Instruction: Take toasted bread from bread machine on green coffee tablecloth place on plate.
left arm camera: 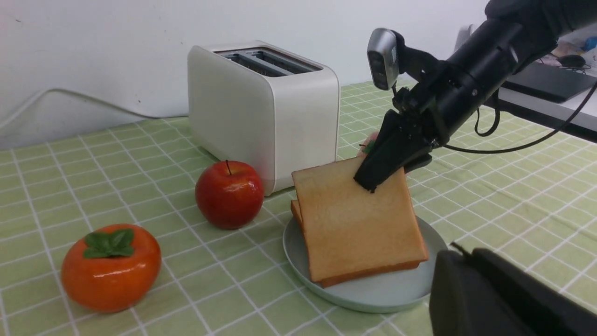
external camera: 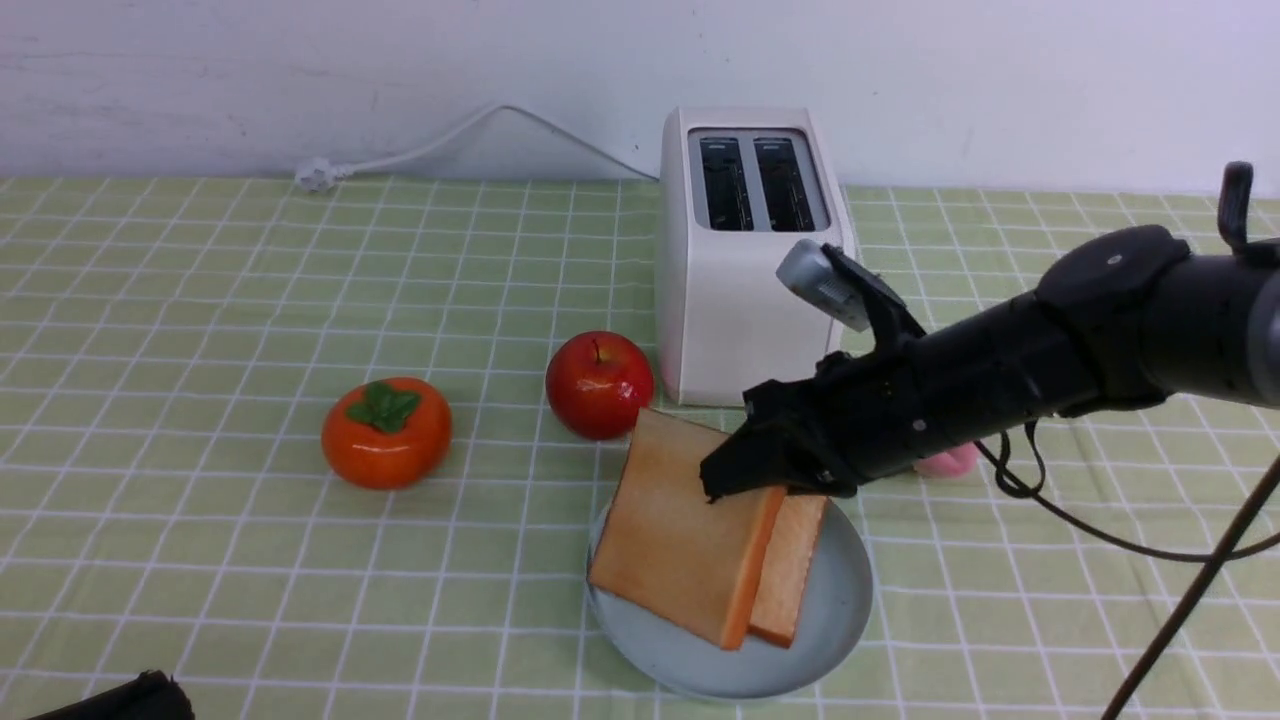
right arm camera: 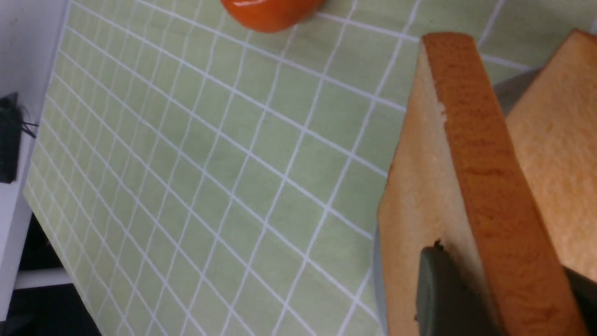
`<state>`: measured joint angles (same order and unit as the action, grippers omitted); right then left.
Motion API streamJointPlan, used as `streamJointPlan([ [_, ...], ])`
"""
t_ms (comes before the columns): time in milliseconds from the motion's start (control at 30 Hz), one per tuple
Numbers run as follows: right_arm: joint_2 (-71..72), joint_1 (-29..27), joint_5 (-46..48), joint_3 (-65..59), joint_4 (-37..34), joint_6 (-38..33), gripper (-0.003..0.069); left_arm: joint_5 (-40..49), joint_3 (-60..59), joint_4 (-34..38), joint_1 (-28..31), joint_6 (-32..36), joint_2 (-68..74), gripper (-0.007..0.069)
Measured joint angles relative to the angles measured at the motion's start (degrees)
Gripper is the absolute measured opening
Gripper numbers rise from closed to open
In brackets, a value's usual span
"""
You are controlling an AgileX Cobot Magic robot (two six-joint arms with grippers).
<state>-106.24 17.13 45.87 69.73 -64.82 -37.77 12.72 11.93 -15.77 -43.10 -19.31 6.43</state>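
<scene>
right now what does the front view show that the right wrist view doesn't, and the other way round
Only the front view: the bread machine with both slots empty, the red apple and the white plug.

Only the right wrist view: a close look at the right gripper, its fingers on either side of the upper slice of toasted bread. Whether they press it is unclear.

Both: the green coffee tablecloth, the orange persimmon, the plate, the upper slice and the lower slice.
</scene>
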Motion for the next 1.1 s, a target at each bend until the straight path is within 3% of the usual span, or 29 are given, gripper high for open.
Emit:
streamJointPlan([
  [167, 0.1, -1.1, 0.3, 1.6, 9.3, 8.6, 0.0479, 0.0, 0.0, 0.0, 0.0, -0.1, 0.0, 0.0005],
  [267, 1.9, -2.5, 1.3, 3.8, 16.6, 16.1, 0.0538, 0.0, 0.0, 0.0, 0.0, -0.1, 0.0, 0.0005],
  [333, 4.9, -3.6, 3.3, 6.1, 22.9, 21.4, 0.0530, 0.0, 0.0, 0.0, 0.0, -0.1, 0.0, 0.0005],
  [467, 14.0, -4.5, 10.4, 10.5, 35.5, 27.6, 0.0428, 0.0, 0.0, 0.1, 0.0, -0.1, 0.0, 0.0008],
  [500, 14.6, -4.5, 10.4, 10.5, 35.5, 27.8, 0.0419, 0.0, 0.0, 0.1, 0.0, -0.1, 0.0, 0.0008],
  [633, 31.7, -4.5, 19.8, 9.0, 45.4, 32.0, 0.0177, 0.0, 0.0, 0.2, 0.0, -0.1, 0.0, 0.0017],
  [767, 46.7, -4.5, 21.3, 0.7, 47.9, 34.1, 0.0006, 0.0, 0.0, 0.2, 0.0, -0.1, 0.0, 0.0017],
  [933, 70.7, -4.5, 19.0, -14.8, 49.9, 38.6, -0.0005, 0.0, 0.0, 0.2, 0.0, -0.1, 0.0, 0.0017],
  [1100, 85.7, -4.5, 13.3, -26.1, 53.4, 39.6, 0.0000, 0.0, 0.0, 0.2, 0.0, -0.1, 0.0, 0.0019],
])
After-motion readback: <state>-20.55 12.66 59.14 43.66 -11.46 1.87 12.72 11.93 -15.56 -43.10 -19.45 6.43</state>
